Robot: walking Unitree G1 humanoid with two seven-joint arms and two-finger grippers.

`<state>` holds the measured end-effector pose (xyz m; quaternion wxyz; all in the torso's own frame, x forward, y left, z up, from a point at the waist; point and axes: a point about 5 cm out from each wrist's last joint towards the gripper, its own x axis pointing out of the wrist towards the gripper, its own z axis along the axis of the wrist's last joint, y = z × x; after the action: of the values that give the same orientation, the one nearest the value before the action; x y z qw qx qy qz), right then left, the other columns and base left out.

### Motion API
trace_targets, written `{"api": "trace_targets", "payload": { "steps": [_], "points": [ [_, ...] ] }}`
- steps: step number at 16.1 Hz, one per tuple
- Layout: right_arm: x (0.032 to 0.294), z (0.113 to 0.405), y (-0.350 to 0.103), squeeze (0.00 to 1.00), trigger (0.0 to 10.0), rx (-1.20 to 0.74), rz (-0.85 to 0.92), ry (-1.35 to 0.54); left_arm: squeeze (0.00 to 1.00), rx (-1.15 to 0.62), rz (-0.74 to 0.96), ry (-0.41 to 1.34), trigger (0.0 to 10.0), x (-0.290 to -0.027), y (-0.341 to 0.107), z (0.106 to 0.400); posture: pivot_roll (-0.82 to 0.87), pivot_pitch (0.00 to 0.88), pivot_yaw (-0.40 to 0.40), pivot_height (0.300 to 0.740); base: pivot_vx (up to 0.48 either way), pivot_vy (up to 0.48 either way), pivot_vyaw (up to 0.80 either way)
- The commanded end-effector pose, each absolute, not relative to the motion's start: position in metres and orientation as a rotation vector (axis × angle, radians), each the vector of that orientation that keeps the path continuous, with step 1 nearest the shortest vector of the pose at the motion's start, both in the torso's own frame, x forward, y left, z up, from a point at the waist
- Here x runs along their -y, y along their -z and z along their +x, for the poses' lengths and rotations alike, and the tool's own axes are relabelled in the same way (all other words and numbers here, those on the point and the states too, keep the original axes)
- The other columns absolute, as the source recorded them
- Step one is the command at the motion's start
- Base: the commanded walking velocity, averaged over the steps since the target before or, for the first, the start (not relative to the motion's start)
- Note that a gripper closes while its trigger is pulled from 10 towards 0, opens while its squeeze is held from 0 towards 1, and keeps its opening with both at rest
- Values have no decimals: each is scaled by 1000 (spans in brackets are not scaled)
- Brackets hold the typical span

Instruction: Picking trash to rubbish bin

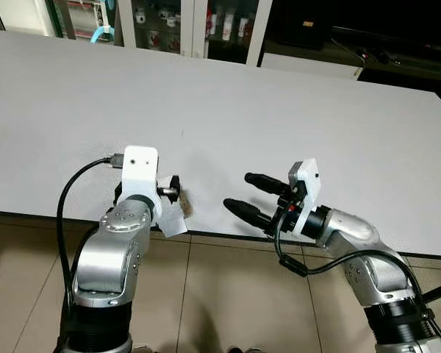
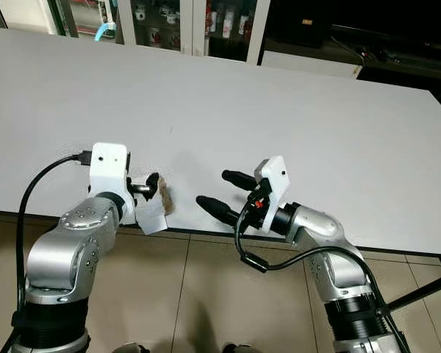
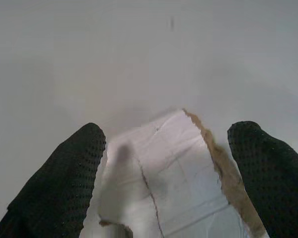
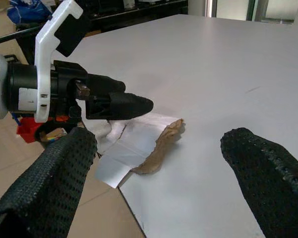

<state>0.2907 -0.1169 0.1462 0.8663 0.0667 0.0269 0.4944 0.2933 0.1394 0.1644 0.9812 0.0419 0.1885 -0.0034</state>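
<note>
So the trash here is a torn scrap of paper point(image 4: 139, 144), white with a ragged brown edge, sitting right at the near edge of the desk point(image 1: 279, 110) and partly hanging off over the floor. The left end effector point(image 3: 159, 173) has its fingers spread, one on each side of the scrap, and I'd say it isn't pinching yet since there's a gap on both sides. The right end effector point(image 1: 251, 197) is also spread wide and holding nothing, hovering over the near edge just beside the scrap. Handling-wise this thing looks super light and floppy, thin enough to crumple or tear more along that crack, and it'll probably slide on the smooth desk if nudged. Best bet is grabbing the overhanging part, where a finger can get under it. The left wrist view shows the tear line and the clearance at each finger really well, while the right wrist view gives the side angle, showing the paper poking past the edge. No rubbish bin anywhere I can make out.
</note>
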Motion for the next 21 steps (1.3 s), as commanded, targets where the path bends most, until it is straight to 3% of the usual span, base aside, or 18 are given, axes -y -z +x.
{"api": "trace_targets", "payload": {
  "steps": [1, 10, 11, 21],
  "points": [
    [118, 289, -150, 0, 10000, -57, 122, -1049, 1000, -404, 90, 4, 10000, -137, -163, 293, -17, 74, -92, 740, 0, 0, 0],
    [118, 287, -140, 0, 10000, -86, 90, -1057, 1000, -463, 115, -52, 10000, -145, -153, 292, -20, 79, -90, 740, 0, 0, 0],
    [117, 284, -136, 0, 10000, -110, 63, -1085, 0, -466, 122, -54, 10000, -145, -153, 292, -21, 82, -89, 740, 0, 0, 0],
    [119, 277, -133, 0, 10000, -152, 10, -1179, 0, -474, 115, -69, 10000, -147, -152, 292, -17, 87, -90, 740, 0, 0, 0]
  ]
}}
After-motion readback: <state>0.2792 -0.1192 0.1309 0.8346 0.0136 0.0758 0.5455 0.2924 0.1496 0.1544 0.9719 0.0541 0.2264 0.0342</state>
